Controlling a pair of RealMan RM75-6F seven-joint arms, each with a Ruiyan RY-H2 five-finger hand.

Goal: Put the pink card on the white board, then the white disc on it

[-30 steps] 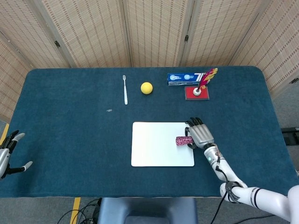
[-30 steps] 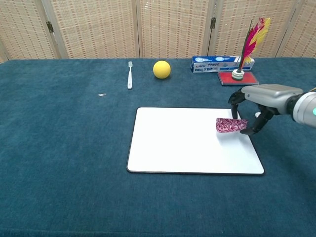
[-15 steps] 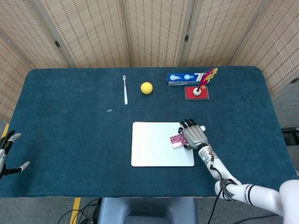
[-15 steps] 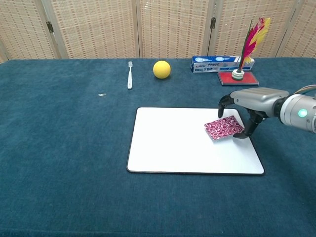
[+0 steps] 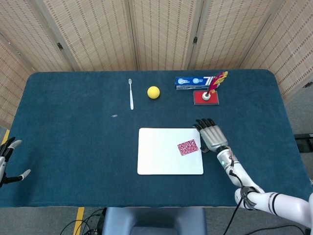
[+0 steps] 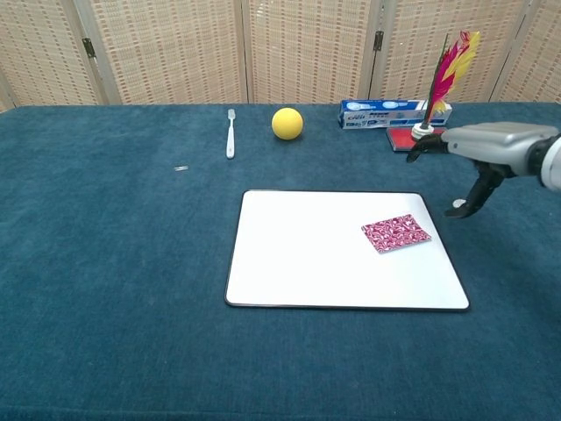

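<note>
The patterned pink card [image 5: 188, 147] [image 6: 396, 234] lies flat on the right part of the white board [image 5: 161, 152] [image 6: 307, 254]. My right hand [image 5: 211, 135] [image 6: 478, 158] hovers just right of the board's far right corner, fingers spread and empty, clear of the card. A white disc [image 5: 206, 96] [image 6: 423, 133] with red and yellow feathers stuck in it stands on a red square pad [image 5: 199, 99] at the back right. At the table's near left edge my left hand [image 5: 7, 161] is open and holds nothing; the chest view does not show it.
A blue toothpaste box [image 5: 191, 81] [image 6: 386, 112] lies behind the red pad. A yellow ball [image 5: 153, 92] [image 6: 287, 123] and a white toothbrush [image 5: 130, 94] [image 6: 230, 132] lie at the back middle. A small clip [image 5: 114, 116] sits left of the board.
The right hand let go of the pink card, which went from rolled in its fingers to lying flat on the board. The hand then rose and drew back to the right.
</note>
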